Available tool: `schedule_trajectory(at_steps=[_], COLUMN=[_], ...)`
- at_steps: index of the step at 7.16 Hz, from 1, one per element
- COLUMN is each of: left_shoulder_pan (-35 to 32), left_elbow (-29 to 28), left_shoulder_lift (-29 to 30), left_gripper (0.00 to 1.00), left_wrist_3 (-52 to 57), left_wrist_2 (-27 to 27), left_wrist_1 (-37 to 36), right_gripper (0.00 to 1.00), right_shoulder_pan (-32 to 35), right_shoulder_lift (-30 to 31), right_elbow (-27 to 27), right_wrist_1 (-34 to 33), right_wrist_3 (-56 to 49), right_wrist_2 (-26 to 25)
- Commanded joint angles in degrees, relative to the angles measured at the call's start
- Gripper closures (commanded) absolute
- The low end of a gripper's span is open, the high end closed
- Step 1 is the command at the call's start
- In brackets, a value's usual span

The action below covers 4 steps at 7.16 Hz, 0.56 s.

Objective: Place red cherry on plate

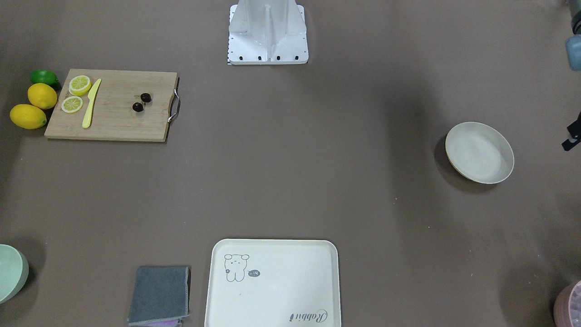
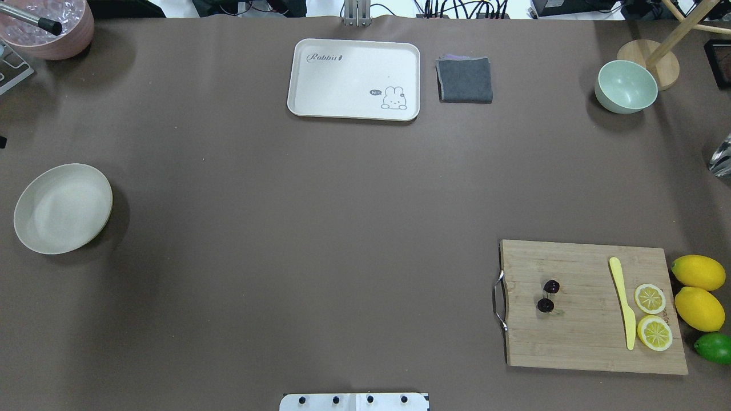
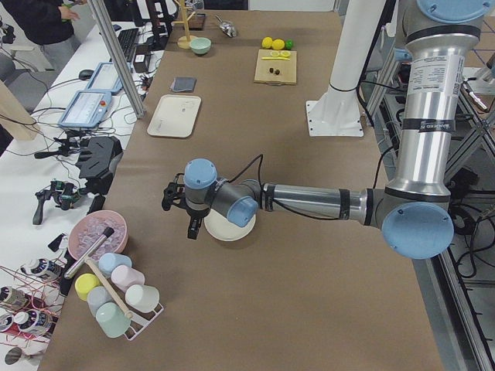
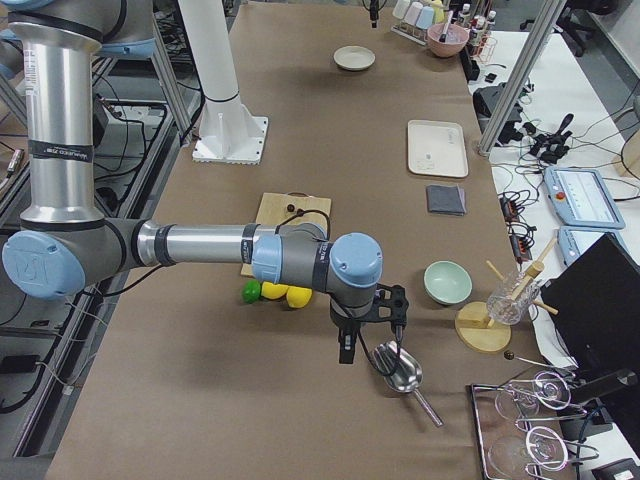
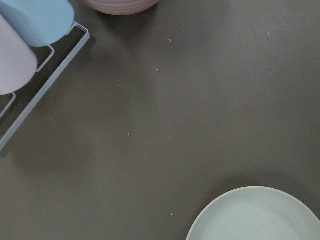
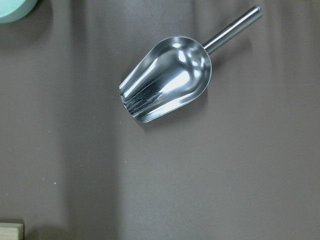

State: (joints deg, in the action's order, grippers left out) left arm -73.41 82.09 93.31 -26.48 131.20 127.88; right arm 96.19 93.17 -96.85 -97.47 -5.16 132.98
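Note:
The red cherry [image 1: 141, 102], two tiny dark fruits on one stem, lies on a wooden cutting board [image 1: 115, 120] near its metal handle; the overhead view shows the cherry [image 2: 548, 295] at the right. The round cream plate [image 2: 63, 208] sits far off at the table's left end and is bare. My left gripper [image 3: 179, 212] hovers just beside the plate [image 3: 230, 230], whose rim [image 5: 255, 215] fills the left wrist view's lower corner. My right gripper [image 4: 368, 328] hangs past the lemons, above a metal scoop [image 6: 167, 80]. Both grippers are open.
A yellow knife [image 2: 623, 302], two lemon slices [image 2: 651, 315], whole lemons [image 2: 699, 291] and a lime [image 2: 714, 347] sit at the board's far end. A rabbit tray [image 2: 354, 80], grey cloth [image 2: 464, 80] and mint bowl [image 2: 626, 87] line the far edge. A cup rack [image 3: 116, 297] stands near the plate.

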Motion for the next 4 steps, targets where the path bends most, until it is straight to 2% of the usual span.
schedule_trajectory(at_steps=[1, 4], left_shoulder_pan=[3.00, 5.90], left_elbow=[-8.24, -8.53], left_shoulder_lift=[-0.06, -0.59], left_gripper=[0.02, 0.02], left_wrist_3=[-1.20, -2.61], left_wrist_2=[-1.21, -0.68], left_wrist_1=[11.48, 11.60], right_gripper=[0.00, 0.00], right_shoulder_pan=[0.05, -0.04], right_shoulder_lift=[0.17, 0.26], right_elbow=[0.08, 0.08], right_wrist_1=[1.75, 1.85], right_wrist_3=[1.98, 2.08], right_wrist_2=[-0.09, 0.00])
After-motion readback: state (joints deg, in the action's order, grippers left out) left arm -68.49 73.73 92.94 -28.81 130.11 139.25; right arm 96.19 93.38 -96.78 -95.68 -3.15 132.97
